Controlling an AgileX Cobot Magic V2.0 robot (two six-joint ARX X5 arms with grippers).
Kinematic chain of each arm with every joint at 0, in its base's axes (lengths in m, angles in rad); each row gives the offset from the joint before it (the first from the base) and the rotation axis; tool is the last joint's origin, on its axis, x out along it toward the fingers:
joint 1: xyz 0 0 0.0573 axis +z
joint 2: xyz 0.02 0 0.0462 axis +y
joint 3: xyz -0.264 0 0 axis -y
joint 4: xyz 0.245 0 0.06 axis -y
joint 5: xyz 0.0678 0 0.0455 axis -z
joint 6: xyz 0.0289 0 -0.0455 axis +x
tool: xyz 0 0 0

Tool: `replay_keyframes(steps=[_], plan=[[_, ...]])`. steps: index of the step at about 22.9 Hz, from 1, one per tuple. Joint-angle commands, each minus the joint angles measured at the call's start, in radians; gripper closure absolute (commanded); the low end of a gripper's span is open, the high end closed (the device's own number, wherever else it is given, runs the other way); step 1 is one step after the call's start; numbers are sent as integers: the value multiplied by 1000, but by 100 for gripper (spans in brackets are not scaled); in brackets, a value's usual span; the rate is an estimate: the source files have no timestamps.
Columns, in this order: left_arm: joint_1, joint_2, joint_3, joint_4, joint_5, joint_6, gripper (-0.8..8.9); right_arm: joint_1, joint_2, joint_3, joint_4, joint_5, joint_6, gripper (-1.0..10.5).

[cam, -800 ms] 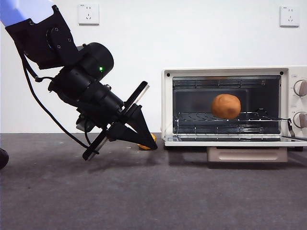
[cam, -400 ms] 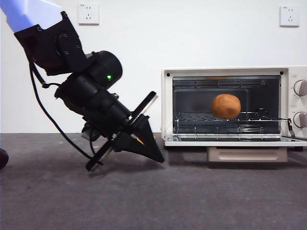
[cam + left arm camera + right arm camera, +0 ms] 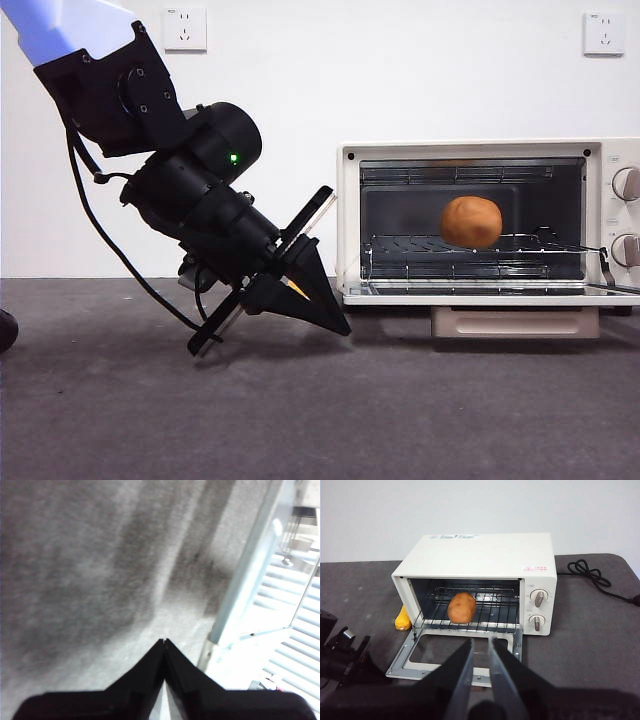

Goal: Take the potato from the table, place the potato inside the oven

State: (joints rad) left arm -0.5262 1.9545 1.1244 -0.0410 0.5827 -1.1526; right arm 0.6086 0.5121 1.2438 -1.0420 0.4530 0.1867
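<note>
The potato (image 3: 471, 221) sits on the wire rack (image 3: 485, 614) inside the oven (image 3: 489, 222), roughly at the middle of the cavity, with nothing holding it. From the right wrist view it shows as an orange-brown oval (image 3: 461, 607) resting on the rack bars, and the oven door (image 3: 455, 655) lies folded down flat in front, its glass pane facing up. The two knobs (image 3: 537, 610) sit one above the other on the panel beside the opening.

The left gripper (image 3: 325, 315) hangs low over the worktop (image 3: 320, 400), tilted steeply, its tip just beside the near corner of the open door. Its jaws are clenched together to a single point with nothing between them, as the left wrist view makes plain (image 3: 164, 642).

A small yellow lump (image 3: 403, 620) lies on the worktop against the oven's side, near its front corner; from the front only a sliver of it peeks out behind the left gripper.

The right gripper (image 3: 479, 642) waits well back from the oven, facing its open front, its jaws parted a little and grasping nothing. A black power cord (image 3: 592, 575) trails across the worktop beyond the oven.
</note>
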Motion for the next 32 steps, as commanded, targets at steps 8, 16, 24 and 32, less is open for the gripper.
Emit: replay_keyframes(steps=[8,16,24,32], plan=[[-22,13,-1,53,20,-18,820,1,-2,5,-1,-1,4,886],[-23,13,-1,137,33,-84,820,1,-2,5,-1,-1,4,886],[-22,13,36,169,55,-112,820,1,-2,5,0,-9,16,886],[-15,13,135,158,74,-110,820,1,-2,5,1,-8,23,886]])
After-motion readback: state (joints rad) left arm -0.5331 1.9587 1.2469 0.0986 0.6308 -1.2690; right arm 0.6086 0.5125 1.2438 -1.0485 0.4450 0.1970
